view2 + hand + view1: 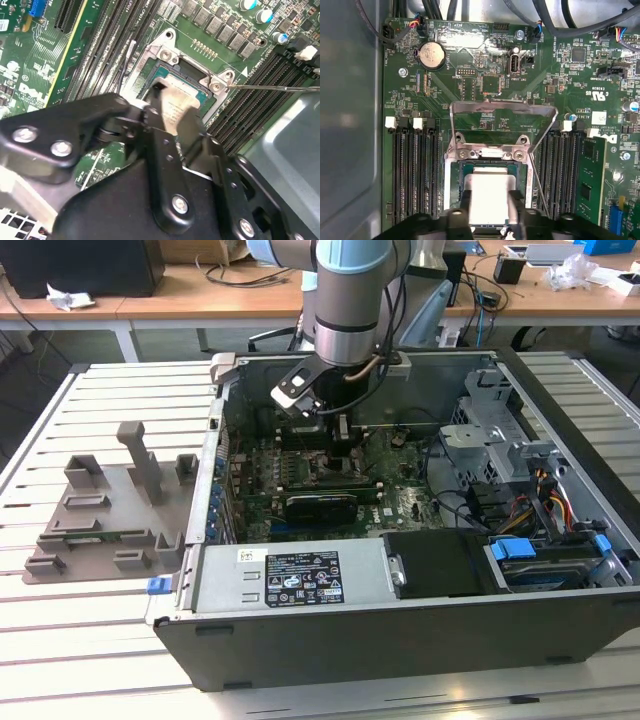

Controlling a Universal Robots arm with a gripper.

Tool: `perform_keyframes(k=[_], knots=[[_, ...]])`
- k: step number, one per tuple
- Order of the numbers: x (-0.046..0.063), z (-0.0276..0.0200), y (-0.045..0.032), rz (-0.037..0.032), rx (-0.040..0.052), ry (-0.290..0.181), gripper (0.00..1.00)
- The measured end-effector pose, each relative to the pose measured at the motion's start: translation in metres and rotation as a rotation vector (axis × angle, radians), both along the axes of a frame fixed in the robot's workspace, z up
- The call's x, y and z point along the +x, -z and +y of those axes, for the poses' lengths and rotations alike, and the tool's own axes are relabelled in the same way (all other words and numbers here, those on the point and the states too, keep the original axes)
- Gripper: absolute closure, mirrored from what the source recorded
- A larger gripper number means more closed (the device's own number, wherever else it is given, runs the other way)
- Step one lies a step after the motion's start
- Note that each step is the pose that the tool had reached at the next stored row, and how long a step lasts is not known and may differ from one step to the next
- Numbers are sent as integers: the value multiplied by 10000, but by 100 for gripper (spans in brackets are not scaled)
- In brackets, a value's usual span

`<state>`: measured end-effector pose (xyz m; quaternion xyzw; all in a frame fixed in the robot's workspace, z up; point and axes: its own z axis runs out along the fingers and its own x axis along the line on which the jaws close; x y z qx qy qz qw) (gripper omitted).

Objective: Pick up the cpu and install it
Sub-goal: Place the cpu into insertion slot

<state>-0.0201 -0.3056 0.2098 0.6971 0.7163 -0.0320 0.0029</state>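
Observation:
The cpu (490, 186), a flat silver square with a thin green rim, sits level in or just above the dark metal socket frame (489, 149) on the green motherboard. My gripper (490, 206) is closing on it, one black finger (465, 202) on each side. The socket's hinged load plate (502, 106) stands open behind it. In the second wrist view the cpu (184, 101) shows between the black fingers (159, 97), over the socket frame (167, 54). In the exterior view my gripper (340, 452) reaches down into the open computer case (300, 580).
Memory slots (414, 170) flank the socket on both sides, and a thin lever wire (540, 192) lies beside it. A drive cage and cable bundle (520, 480) fill the case on the exterior view's right. A grey plastic tray (100, 515) with upright blocks lies outside, on the exterior view's left.

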Motion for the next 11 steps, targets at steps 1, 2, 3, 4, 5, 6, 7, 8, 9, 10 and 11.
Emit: perform_keyframes(k=[1,2,3,4,5,6,7,8,9,10,11], knots=[[-1,0,0,0,1,0,64],[-2,-1,0,1,1,0,70],[-4,-1,0,1,2,1,76],[-6,-2,0,0,3,0,82],[-8,-3,0,0,2,-1,82],[-9,-5,0,1,4,-1,82],[-11,-6,0,0,5,-1,89],[-12,-8,0,0,7,-1,89],[-13,-9,3,0,9,-1,89],[-13,-10,9,0,9,0,89],[-13,-10,28,7,9,0,89]])
